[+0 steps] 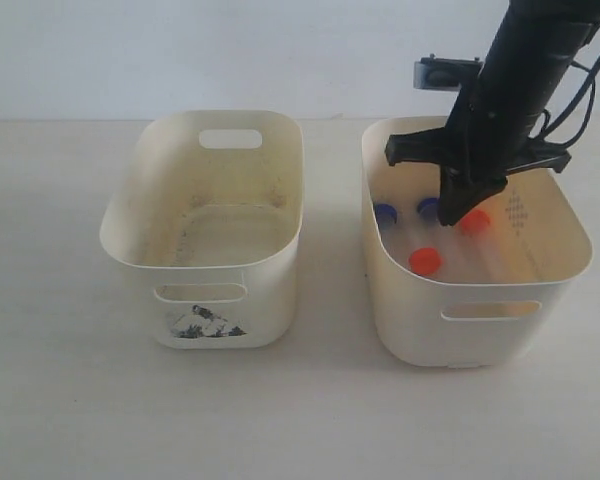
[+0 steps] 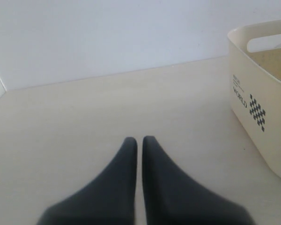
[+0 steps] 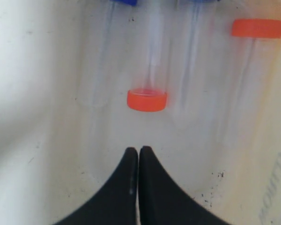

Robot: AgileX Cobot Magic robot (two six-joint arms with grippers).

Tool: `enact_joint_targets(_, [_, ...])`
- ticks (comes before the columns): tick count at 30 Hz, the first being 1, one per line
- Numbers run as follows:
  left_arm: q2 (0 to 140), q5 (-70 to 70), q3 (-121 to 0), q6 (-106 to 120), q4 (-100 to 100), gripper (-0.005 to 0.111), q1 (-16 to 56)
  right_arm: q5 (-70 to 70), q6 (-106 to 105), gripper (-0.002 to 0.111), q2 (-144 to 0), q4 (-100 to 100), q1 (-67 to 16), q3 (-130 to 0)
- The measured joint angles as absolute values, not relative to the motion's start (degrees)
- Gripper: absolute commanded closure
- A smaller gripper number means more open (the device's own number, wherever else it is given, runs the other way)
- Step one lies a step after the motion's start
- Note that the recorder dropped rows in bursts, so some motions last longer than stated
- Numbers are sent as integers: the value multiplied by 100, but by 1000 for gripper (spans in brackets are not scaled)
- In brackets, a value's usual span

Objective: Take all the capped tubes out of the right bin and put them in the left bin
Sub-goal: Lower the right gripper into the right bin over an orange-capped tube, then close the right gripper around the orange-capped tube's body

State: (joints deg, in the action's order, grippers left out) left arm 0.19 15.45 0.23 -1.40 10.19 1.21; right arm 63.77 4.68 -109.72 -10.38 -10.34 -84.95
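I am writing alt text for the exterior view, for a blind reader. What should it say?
The right gripper reaches into the right bin, among four capped tubes, two with blue caps and two orange-red. Beside it on the table, the left bin, with a torn sticker on its front, holds no tubes.

Light is bright, even and diffuse. In the exterior view the right bin [image 1: 477,325] throws only a soft shadow on the table [image 1: 60,400], just left of it and along its front. Inside that bin a warm orange glow tints the wall. The capped tubes [image 1: 425,261] there show crisp caps but hazy, barely readable bodies. In the right wrist view the bin's floor is washed out and the tubes smear into pale streaks. The right gripper [image 3: 138,154] looks soft-edged. The left gripper [image 2: 139,143] blurs toward the lens.
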Motion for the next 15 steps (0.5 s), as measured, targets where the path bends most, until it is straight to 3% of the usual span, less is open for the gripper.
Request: enact_joint_targets(15, [19, 1545, 23, -140, 1019, 102, 121, 5740, 468, 109, -11273, -929, -1034, -8495])
